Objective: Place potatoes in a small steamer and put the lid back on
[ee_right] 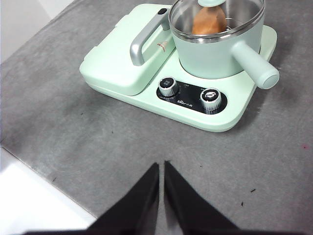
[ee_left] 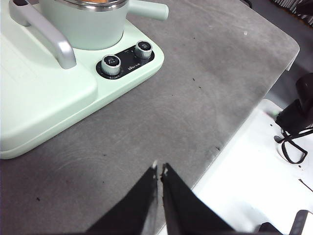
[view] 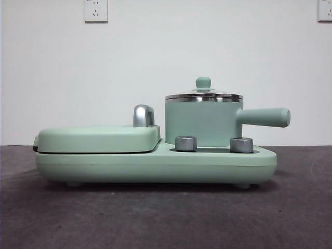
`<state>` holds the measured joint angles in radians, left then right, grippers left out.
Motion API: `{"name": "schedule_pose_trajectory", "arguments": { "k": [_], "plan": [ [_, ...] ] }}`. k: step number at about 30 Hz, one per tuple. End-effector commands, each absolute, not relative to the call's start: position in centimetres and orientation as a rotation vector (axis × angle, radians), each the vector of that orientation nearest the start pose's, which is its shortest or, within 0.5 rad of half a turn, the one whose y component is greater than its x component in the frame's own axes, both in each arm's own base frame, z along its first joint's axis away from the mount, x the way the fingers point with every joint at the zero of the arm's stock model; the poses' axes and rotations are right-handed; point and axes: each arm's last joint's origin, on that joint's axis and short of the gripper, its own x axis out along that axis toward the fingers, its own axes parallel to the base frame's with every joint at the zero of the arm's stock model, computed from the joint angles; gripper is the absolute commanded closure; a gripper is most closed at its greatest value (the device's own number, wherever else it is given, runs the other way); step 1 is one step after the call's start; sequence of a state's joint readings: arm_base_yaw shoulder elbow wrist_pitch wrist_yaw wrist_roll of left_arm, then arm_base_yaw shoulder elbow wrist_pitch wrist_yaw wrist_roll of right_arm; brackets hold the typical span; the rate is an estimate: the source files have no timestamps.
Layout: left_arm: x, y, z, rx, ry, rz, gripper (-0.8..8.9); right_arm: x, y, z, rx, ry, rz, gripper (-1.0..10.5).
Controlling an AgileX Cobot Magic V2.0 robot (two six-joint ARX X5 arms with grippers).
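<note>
Potato point(ee_right: 209, 20) inside the small steamer point(view: 201, 123), glass lid point(view: 203, 95) seated on its rim. Left claw point(ee_left: 159, 169) and right claw point(ee_right: 161, 165) pressed together, empty, above the table point(ee_right: 98, 142). Little risk left: maybe a lid seated slightly askew.

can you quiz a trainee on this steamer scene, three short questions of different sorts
1. True or false: the lid sits on the steamer.
2. Where is the potato? A) on the table B) inside the steamer C) in the left end effector
3. Fill in: the steamer's front panel carries ___ knobs.

Key:
1. True. The glass lid rests on the steel rim.
2. B. It shows through the glass in the right wrist view.
3. Two.

Both the left end effector and right end effector are shut, empty, above the table, away from the steamer.
</note>
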<state>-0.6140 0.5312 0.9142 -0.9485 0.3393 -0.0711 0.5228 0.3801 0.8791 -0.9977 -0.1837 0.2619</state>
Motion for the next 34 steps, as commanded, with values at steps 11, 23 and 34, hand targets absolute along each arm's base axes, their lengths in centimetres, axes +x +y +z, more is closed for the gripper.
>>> {"name": "schedule_pose_trajectory", "arguments": {
  "k": [11,23,34],
  "plan": [
    [6.6,-3.1,30.8,-0.018,0.365,-0.635,7.94,3.7,2.8,32.8,0.153,0.571,0.631,9.3],
    [8.7,-1.0,21.8,-0.106,0.164,-0.269,7.94,3.7,2.8,32.8,0.153,0.571,0.630,9.3],
    [9.2,-0.2,16.1,-0.106,0.196,-0.114,7.94,3.7,2.8,32.8,0.153,0.571,0.631,9.3]
  ]
}}
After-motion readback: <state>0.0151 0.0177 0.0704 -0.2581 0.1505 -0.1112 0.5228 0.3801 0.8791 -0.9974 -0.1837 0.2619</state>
